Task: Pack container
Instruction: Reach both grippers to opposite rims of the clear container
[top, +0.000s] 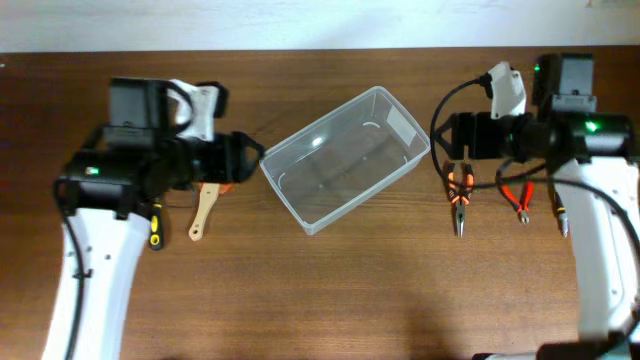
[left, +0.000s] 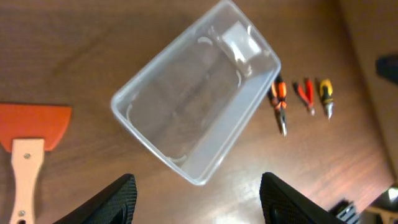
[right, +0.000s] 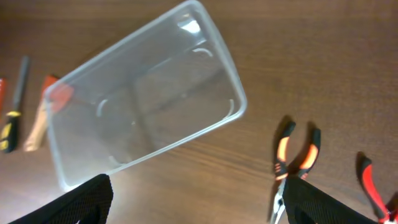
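The container (top: 343, 162) is a clear rectangular bin lying at an angle in the middle of the table, with nothing inside. In the left wrist view the container (left: 198, 93) sits just ahead of my left gripper (left: 198, 199), whose black fingers stand wide apart over bare wood. Seen from overhead, the left gripper (top: 250, 160) hovers by the bin's left corner. My right gripper (top: 445, 140) is off the bin's right end, and in its own view the right gripper (right: 200, 190) is open and holds nothing, with the container (right: 143, 106) ahead on the left.
A wooden-handled scraper (top: 203, 212) with an orange blade (left: 34, 121) and a yellow-black screwdriver (top: 155, 230) lie under the left arm. Orange-black pliers (top: 459, 200), red cutters (top: 518, 200) and a small screwdriver (top: 561, 216) lie under the right arm. The pliers (right: 296, 160) are well below the right finger.
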